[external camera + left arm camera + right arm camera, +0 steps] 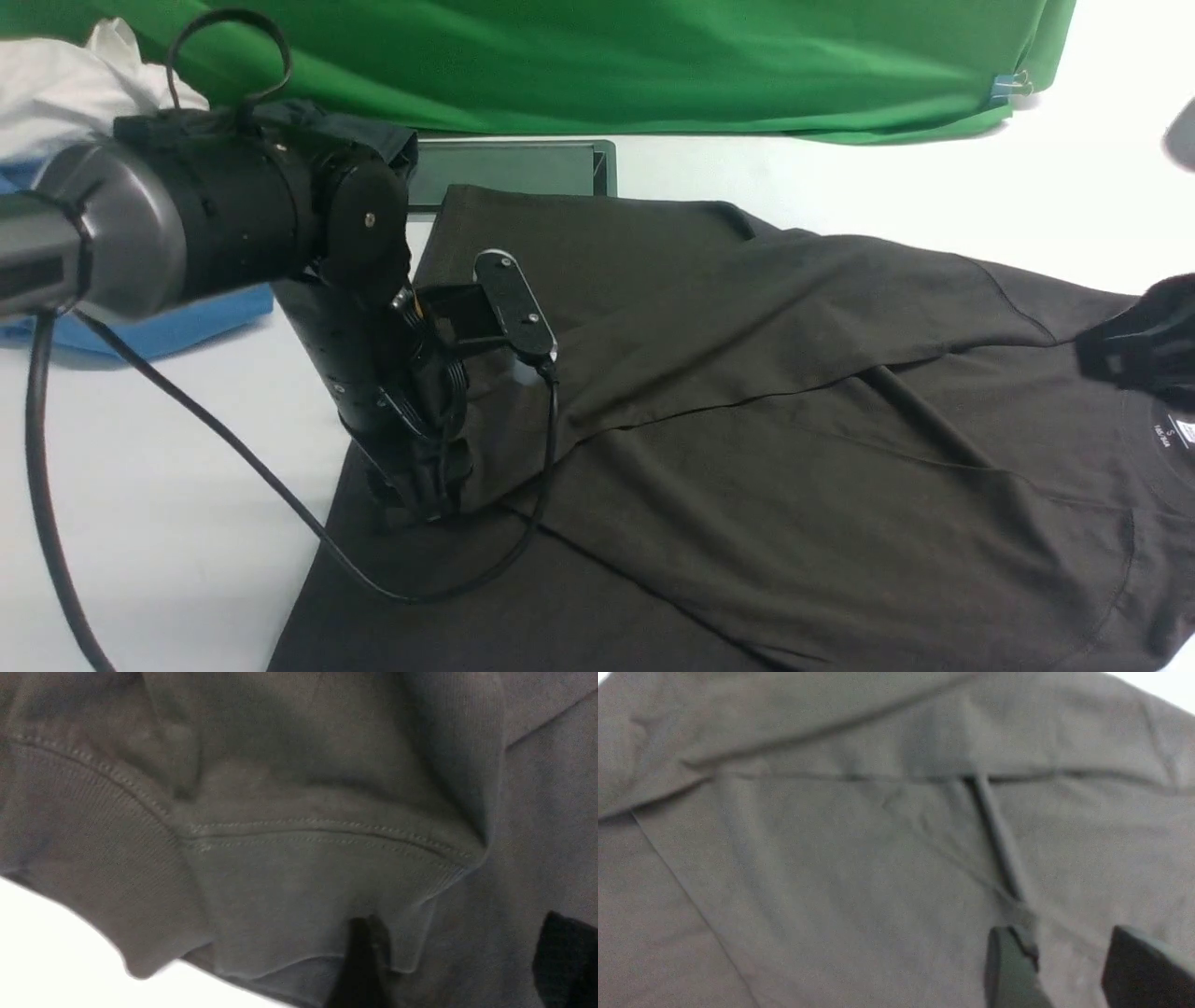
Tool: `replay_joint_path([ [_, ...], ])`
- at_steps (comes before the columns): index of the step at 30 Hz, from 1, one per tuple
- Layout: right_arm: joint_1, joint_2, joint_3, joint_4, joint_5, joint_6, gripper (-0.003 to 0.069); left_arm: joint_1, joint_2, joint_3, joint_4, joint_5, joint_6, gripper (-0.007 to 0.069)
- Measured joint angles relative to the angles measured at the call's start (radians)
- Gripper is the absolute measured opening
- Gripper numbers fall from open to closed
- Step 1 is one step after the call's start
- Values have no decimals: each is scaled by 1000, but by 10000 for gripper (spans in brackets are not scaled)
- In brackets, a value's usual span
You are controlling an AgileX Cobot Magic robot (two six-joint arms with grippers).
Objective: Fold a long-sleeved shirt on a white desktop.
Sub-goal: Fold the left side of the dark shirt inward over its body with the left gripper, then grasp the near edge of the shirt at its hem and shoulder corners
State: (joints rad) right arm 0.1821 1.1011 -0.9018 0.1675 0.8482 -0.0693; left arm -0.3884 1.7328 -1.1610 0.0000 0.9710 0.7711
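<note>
The left fingers (359,961) stand spread, one dark tip just in front of the ribbed cuff (299,896) and the other well apart from it, with nothing pinched between them. The right fingers (1008,966) are also spread, high over flat cloth beside a dark crease and holding nothing. In the front view the left arm (187,224) enters from 9 o'clock, bends sharply at the wrist and points down toward 6 o'clock, its tip just above the folds near the cuff, with the wrist camera (513,303) tilted above it. Of the right arm only a blurred black mass shows at 3 o'clock, just above the collar. The long-sleeved shirt (794,420) lies on the white desk (140,467), covering it from the centre out to 3 and 6 o'clock. Its long axis runs roughly from 3 to 9 o'clock, with the collar and white neck label (1178,434) at 3 o'clock and the hem toward 8 o'clock. It is dark brownish-black and matte, with one sleeve folded across the body from 2 o'clock down to the left fingers. The grey hatch (509,168) and green backdrop (597,65) lie at 12 o'clock, and a blue garment (168,327) lies at 9 o'clock.
</note>
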Motion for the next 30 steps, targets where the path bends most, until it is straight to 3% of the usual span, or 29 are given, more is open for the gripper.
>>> replay_joint_path([
  [2, 0, 50, -4, 3, 4, 12, 364, 0, -17, 0, 25, -15, -71, 486],
  [4, 0, 112, -18, 5, 5, 28, 388, 0, -48, -1, 63, -45, -209, 442],
  [5, 0, 165, -34, 6, -5, 38, 395, 0, -73, -2, 81, -58, -289, 372],
  [7, 0, 215, -53, 6, -41, 53, 398, 0, -114, -2, 88, -65, -342, 272],
  [8, 0, 253, -67, 6, -68, 56, 400, 0, -143, -2, 81, -65, -359, 174],
  [11, -21, 385, -114, 7, -121, 69, 401, 0, -245, 20, 24, -84, -364, 40],
  [18, -100, 643, -230, 14, -184, 161, 424, 0, -506, 232, -61, -202, -361, 14],
  [23, -105, 770, -328, 16, -239, 176, 479, 0, -666, 433, -75, -317, -357, 14],
  [30, -105, 921, -438, -18, -254, 179, 487, 0, -748, 543, -72, -473, -350, 14],
])
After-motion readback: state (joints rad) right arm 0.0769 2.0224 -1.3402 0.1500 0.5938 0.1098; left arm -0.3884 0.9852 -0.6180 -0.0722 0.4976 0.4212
